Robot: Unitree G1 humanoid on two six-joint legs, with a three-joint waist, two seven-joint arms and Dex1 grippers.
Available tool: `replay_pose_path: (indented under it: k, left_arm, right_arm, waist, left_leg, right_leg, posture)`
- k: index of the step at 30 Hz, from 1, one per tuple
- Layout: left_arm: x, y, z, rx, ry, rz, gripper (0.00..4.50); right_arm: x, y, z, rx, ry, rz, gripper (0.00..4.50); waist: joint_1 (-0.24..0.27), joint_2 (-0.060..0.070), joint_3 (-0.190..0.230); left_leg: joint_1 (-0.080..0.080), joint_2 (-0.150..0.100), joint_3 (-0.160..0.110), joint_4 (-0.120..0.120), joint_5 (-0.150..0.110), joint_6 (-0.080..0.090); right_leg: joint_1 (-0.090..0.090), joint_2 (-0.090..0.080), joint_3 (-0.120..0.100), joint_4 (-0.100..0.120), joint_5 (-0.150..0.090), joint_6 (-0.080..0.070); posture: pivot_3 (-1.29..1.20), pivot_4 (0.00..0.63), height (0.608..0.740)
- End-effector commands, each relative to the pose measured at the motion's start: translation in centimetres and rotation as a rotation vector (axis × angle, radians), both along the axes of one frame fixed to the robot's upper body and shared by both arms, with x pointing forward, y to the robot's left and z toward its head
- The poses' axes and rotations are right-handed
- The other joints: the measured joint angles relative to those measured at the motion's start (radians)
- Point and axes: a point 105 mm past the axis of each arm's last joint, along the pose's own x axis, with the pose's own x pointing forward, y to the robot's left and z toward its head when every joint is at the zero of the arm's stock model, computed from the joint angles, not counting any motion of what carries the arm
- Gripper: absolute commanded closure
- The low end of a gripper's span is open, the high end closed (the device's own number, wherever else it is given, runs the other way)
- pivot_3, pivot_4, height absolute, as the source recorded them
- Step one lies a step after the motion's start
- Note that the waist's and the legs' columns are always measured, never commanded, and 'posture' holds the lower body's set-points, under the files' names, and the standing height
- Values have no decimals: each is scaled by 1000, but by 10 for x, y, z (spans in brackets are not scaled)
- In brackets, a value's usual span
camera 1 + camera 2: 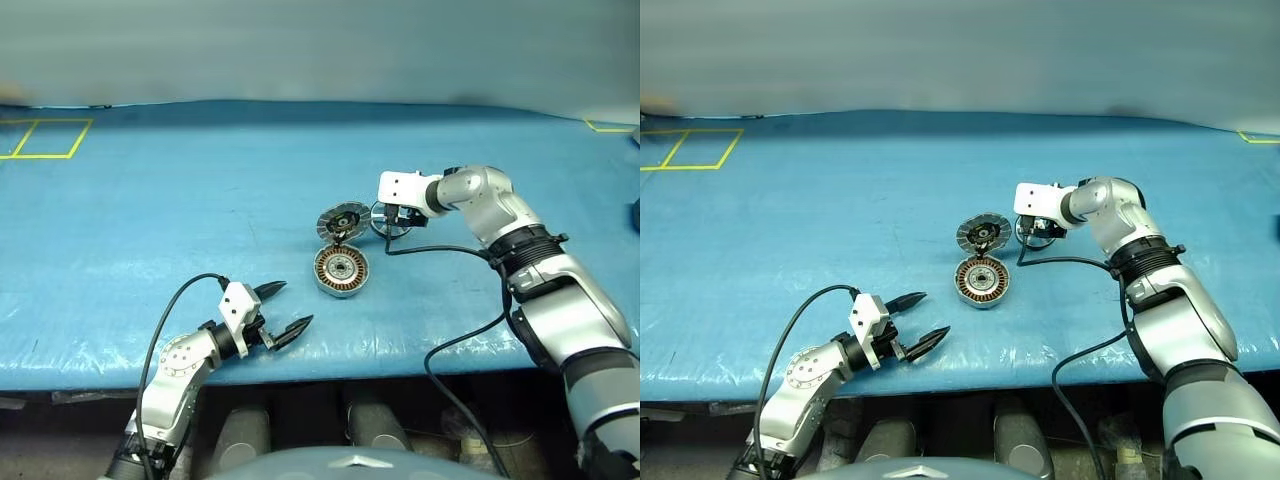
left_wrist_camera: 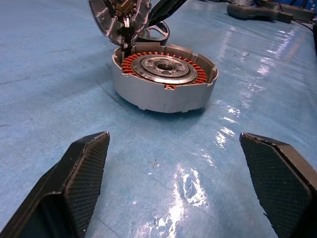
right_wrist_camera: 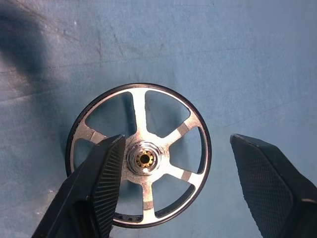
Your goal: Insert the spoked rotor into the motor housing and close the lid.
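A: Where's the spoked rotor (image 3: 139,154)?
B: Flat on the mat under the right gripper (image 3: 178,173), whose fingers are spread, gripping nothing.
A: Handling?
B: Likely stiff, light, slick; pinch the rim.

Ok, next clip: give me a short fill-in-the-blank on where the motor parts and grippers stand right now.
1. The lid of the motor housing stands ____.
2. The spoked rotor lies flat on the ____ table cover.
3. The gripper above the rotor is the ____ gripper.
4. The left gripper holds ____.

Missing words: open; blue; right; nothing
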Motion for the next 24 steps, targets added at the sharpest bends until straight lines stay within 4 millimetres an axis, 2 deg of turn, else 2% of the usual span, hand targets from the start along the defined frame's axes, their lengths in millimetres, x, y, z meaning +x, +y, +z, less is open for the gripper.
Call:
replay_pose_path:
  k: [1, 8, 12, 15, 18, 24]
  left_arm:
    - [0, -1, 11, -13, -38, -15, 0]
    - [-2, -2, 10, -5, -34, -19, 0]
    - [-3, -3, 10, -4, -31, -24, 0]
    - [-3, -3, 9, 10, -34, -34, 0]
    - [-3, -2, 9, 11, -32, -29, 0]
    - [-4, -4, 9, 5, -29, -35, 0]
  right_arm:
    - [0, -3, -3, -51, 7, 13, 934]
    - [-7, 9, 0, -1, 25, 80, 934]
    - [-4, 16, 24, 128, -13, 65, 934]
    - [-3, 11, 30, 123, -32, 55, 934]
    - [1, -3, 27, 84, -46, 1, 934]
    - [4, -6, 7, 77, -26, -54, 934]
  waist:
    - [0, 0, 0]
    - [1, 0, 0]
    - [-2, 1, 1]
    - [-1, 1, 1]
    - [-1, 1, 1]
    - [-4, 1, 1]
  left_leg:
    - [1, 0, 0, 0, 0, 0]
    - [1, 0, 0, 1, 0, 0]
    - [1, 0, 0, 0, 0, 0]
    - [1, 0, 0, 0, 0, 0]
    - [1, 0, 0, 0, 0, 0]
    - [1, 0, 0, 0, 0, 0]
  right_leg:
    - [1, 0, 0, 0, 0, 0]
    - [1, 0, 0, 0, 0, 0]
    - [0, 0, 0, 0, 0, 0]
    - [0, 0, 0, 1, 0, 0]
    - [0, 0, 0, 1, 0, 0]
    - [0, 0, 0, 1, 0, 0]
  posture:
    - [0, 150, 740]
    - [0, 150, 740]
    - [0, 150, 740]
    - [0, 150, 740]
    - [0, 150, 740]
    - [0, 150, 740]
